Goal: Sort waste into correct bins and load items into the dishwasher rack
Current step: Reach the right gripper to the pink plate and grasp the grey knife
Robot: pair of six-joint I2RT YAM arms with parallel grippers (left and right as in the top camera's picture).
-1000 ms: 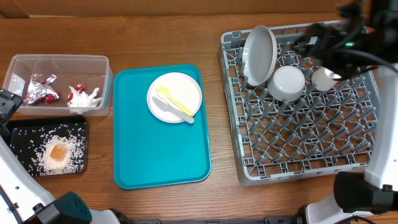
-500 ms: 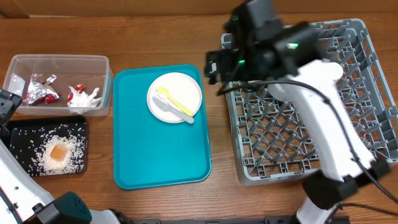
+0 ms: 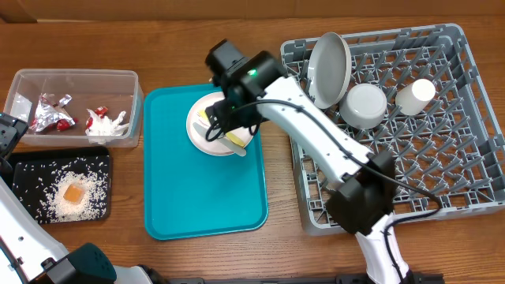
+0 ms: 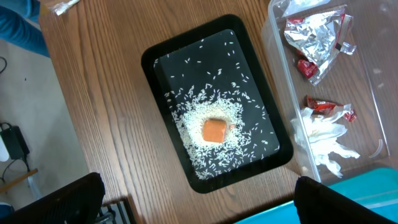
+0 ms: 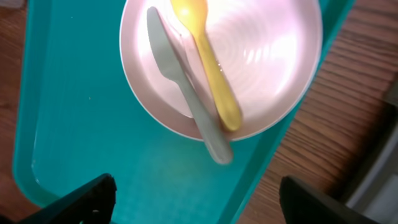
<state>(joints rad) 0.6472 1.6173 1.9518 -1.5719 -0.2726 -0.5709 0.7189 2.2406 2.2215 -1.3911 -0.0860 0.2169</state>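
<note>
A white plate [image 3: 237, 114] lies at the back of the teal tray [image 3: 201, 197]. On the plate rest a yellow spoon [image 5: 208, 62] and a pale plastic knife [image 5: 186, 93]. My right gripper [image 3: 218, 117] hovers open above the plate, and its fingertips [image 5: 93, 198] are still well above the knife and spoon. The grey dishwasher rack [image 3: 394, 181] holds an upright plate [image 3: 329, 69], a bowl [image 3: 367, 105] and a cup [image 3: 416, 95]. My left gripper [image 4: 199, 208] is open above the table beside the black tray [image 4: 158, 62].
The clear tub [image 3: 118, 79] holds foil wrappers [image 4: 317, 40], a red packet [image 4: 323, 107] and a white napkin [image 4: 323, 140]. Rice and an orange cube [image 4: 214, 130] lie in the black tray. The right arm spans from the rack's front edge across to the teal tray.
The right arm has swung from the rack's far right corner leftward to above the plate on the teal tray. The left arm has not moved.
</note>
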